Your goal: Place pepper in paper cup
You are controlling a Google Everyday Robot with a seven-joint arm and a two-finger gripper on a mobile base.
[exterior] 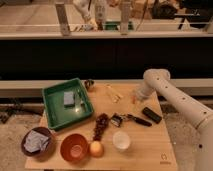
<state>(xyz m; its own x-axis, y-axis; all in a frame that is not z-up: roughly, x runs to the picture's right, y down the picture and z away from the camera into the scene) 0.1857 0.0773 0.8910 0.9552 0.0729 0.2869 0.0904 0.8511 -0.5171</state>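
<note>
The white paper cup (121,141) stands upright near the table's front edge, right of centre. My gripper (135,97) hangs from the white arm (161,84) that reaches in from the right, low over the table's right-middle part. A small orange-red bit, which looks like the pepper (134,102), shows right at the gripper's tip and is mostly hidden by it. I cannot tell whether the pepper is held. The gripper is well behind and slightly right of the cup.
A green tray (55,107) with a grey sponge sits at the left. A dark grape bunch (101,125), a round orange fruit (96,148), an orange bowl (75,147) and a dark bowl with a cloth (36,142) lie at the front left. Black objects (151,115) lie below the gripper.
</note>
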